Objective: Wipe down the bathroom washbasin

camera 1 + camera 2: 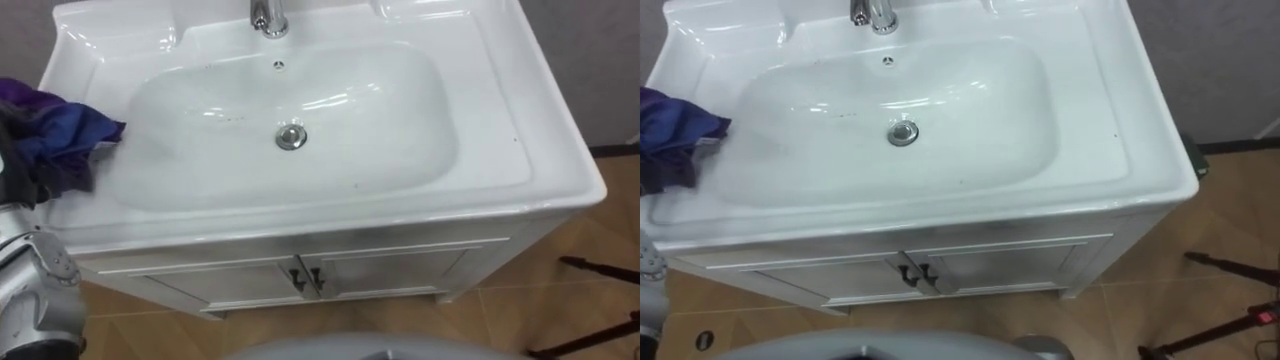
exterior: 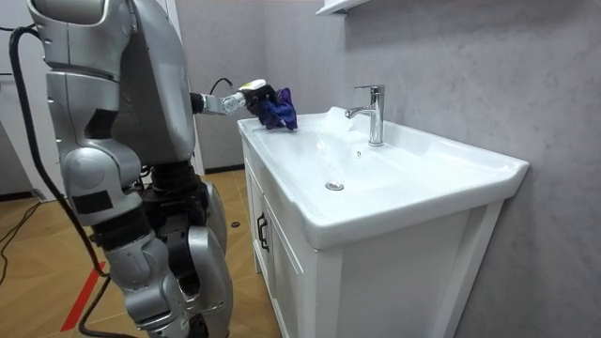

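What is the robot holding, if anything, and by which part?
Its left hand grips a blue-purple cloth by its bunched upper end; the rest hangs over the basin rim.

The robot stands before the basin (image 2: pixel 423 202), its left hand (image 2: pixel 246 95) clutching a blue cloth (image 2: pixel 279 111) over the rim's left side, left of the tap (image 2: pixel 374 114).
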Robot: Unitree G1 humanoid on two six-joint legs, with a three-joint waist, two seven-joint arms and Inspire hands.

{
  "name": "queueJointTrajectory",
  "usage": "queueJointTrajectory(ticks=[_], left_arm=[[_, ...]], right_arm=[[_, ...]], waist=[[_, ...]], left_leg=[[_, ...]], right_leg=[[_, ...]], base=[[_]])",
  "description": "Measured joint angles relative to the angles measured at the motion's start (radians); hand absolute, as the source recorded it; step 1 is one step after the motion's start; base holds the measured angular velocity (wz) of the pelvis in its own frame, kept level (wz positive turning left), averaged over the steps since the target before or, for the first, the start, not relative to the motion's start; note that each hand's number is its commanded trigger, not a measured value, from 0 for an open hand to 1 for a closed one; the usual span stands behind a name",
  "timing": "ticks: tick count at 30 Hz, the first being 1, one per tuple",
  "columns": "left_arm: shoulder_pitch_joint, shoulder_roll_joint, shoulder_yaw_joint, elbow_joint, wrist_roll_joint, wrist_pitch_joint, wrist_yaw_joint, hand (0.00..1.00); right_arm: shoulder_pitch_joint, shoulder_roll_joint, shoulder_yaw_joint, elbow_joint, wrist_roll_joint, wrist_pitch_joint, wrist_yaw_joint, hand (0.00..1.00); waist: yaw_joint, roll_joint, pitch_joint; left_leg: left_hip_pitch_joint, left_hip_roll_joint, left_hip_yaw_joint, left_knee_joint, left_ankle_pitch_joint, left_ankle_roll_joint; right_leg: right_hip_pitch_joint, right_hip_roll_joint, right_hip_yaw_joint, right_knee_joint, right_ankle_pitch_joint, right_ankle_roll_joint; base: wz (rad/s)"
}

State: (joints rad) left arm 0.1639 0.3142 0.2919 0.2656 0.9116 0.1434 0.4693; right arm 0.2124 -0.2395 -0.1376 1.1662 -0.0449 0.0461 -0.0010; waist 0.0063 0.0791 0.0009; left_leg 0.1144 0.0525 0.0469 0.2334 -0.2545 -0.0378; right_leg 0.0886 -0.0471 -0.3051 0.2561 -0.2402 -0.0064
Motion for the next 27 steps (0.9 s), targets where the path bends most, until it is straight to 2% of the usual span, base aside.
queueJointTrajectory(ticks=[4, 13, 22, 27], left_arm=[[0.000, -0.005, -0.002, 0.000, 0.010, 0.001, -0.008, 1.00], [0.000, -0.007, -0.002, 0.000, 0.121, 0.002, -0.020, 1.00], [0.009, -0.007, -0.001, 0.014, 0.130, 0.011, -0.019, 1.00], [0.016, -0.007, 0.002, 0.088, 0.130, 0.017, -0.014, 1.00]], right_arm=[[0.004, 0.000, 0.000, 0.000, 0.000, 0.000, 0.000, 0.00], [0.011, 0.002, 0.000, 0.000, -0.002, 0.000, 0.005, 0.00], [0.020, 0.000, -0.004, 0.001, -0.007, 0.013, 0.008, 0.00], [0.031, -0.002, -0.004, -0.005, -0.008, 0.021, 0.006, 0.00]], waist=[[-0.002, -0.006, -0.0016], [-0.004, -0.005, -0.0006], [-0.001, 0.008, -0.0016], [0.005, 0.017, -0.0027]], left_leg=[[-0.001, 0.000, 0.001, 0.000, 0.000, 0.000], [0.001, 0.001, 0.003, 0.001, 0.000, 0.000], [0.005, 0.002, 0.008, -0.002, 0.000, 0.000], [0.020, 0.003, 0.033, -0.020, 0.000, 0.000]], right_leg=[[0.002, 0.000, 0.001, 0.000, 0.000, 0.000], [0.006, 0.001, 0.005, -0.002, 0.000, 0.000], [0.008, 0.005, 0.015, -0.003, 0.000, 0.000], [0.001, 0.007, 0.037, 0.004, 0.000, 0.000]], base=[[0.00], [0.00], [-0.02], [-0.13]])
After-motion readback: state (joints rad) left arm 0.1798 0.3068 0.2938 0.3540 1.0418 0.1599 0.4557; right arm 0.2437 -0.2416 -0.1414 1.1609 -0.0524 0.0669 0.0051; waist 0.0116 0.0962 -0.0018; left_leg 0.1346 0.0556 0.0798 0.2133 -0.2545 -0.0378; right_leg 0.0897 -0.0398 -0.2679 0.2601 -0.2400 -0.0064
